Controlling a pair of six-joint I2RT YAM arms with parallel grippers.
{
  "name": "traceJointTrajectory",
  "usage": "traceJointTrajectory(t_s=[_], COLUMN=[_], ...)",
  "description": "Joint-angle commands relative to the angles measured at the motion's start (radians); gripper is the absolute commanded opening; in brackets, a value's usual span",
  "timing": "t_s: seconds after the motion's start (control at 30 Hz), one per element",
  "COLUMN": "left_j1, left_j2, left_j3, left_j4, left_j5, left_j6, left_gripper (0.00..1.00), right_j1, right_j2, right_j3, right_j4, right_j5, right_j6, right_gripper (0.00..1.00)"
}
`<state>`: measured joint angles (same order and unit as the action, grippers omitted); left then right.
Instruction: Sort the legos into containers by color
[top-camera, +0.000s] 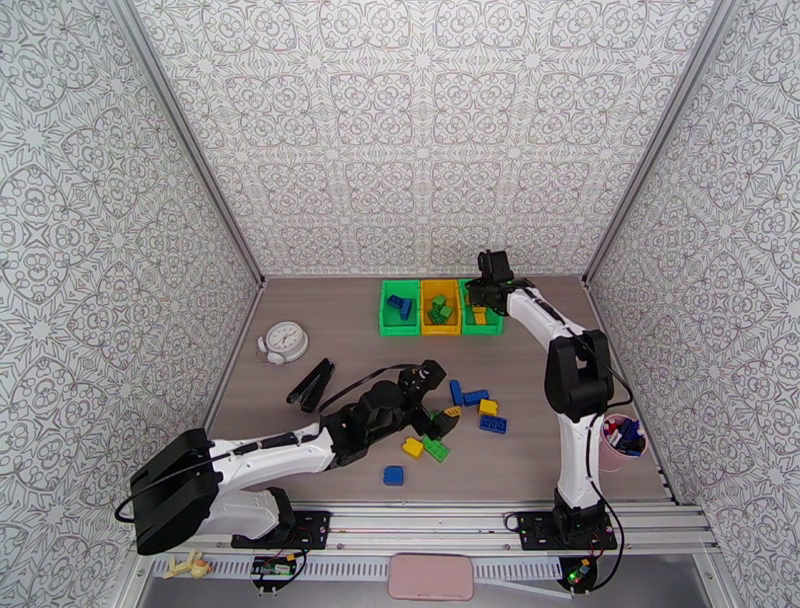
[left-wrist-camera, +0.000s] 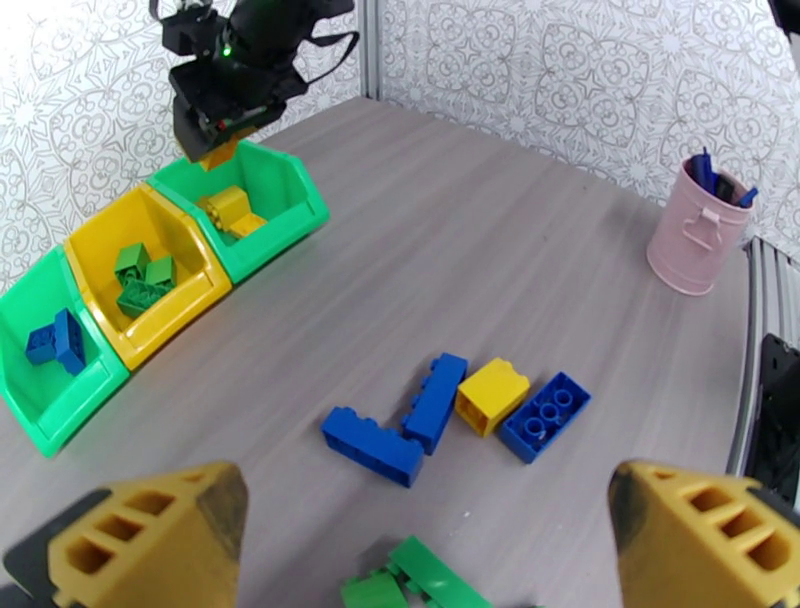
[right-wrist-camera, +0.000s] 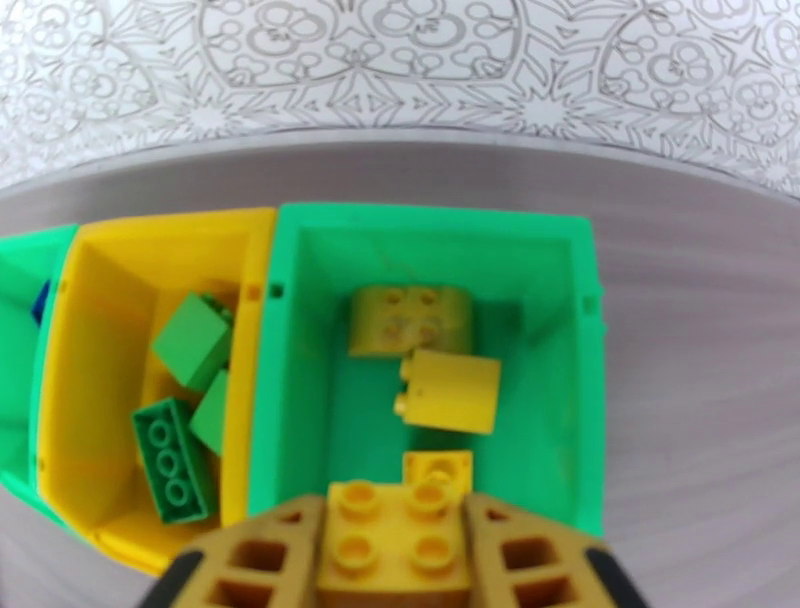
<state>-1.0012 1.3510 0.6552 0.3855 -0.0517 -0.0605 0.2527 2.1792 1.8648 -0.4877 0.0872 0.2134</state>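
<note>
Right gripper (top-camera: 487, 292): fingers clamped on a yellow four-stud plastic brick (right-wrist-camera: 395, 535), bottom centre of the right wrist view, above the green plastic bin (right-wrist-camera: 430, 222) at frame centre, which contains yellow bricks (right-wrist-camera: 450, 392). The adjacent yellow-orange plastic bin (right-wrist-camera: 100, 290) contains green bricks (right-wrist-camera: 172, 462). The second green bin (left-wrist-camera: 40, 425), left edge of the left wrist view, contains blue bricks (left-wrist-camera: 58, 340).

Left gripper (left-wrist-camera: 425, 545): fingers wide apart, holding nothing, above loose bricks (left-wrist-camera: 435, 400) (blue, yellow, green) on the grey table (left-wrist-camera: 480, 230).
</note>
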Motion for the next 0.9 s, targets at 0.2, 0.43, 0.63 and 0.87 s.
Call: traceJointTrajectory(t_s=[0.2, 0.43, 0.63, 0.87], left_j1=[0.024, 0.048, 0.077, 0.101], left_j2=[0.016, -0.044, -0.128, -0.239], left_j3=[0.036, -0.001, -0.047, -0.087], left_j4=[-0.023, -0.077, -0.157, -0.286], left_j5=[0.017, 0.036, 0.059, 0.095], left_j6=[0.022, 0.035, 0.042, 0.065], left_gripper=[1.0, 1.0, 1.0, 1.0], right_j1=[-0.007, -0.007, 0.008, 0.118], right_j2=[-0.043, -0.237, -0.398, -0.545], right_j3=[-0.009, -0.296, -0.518, -0.732], right_j4=[0.002, 0.077, 0.077, 0.023], right_j5=[0.025, -0.042, -0.118, -0.127], right_j6=[-0.017, -0.012, 0.045, 0.112], right_gripper=[0.68, 0.77, 0.8, 0.8])
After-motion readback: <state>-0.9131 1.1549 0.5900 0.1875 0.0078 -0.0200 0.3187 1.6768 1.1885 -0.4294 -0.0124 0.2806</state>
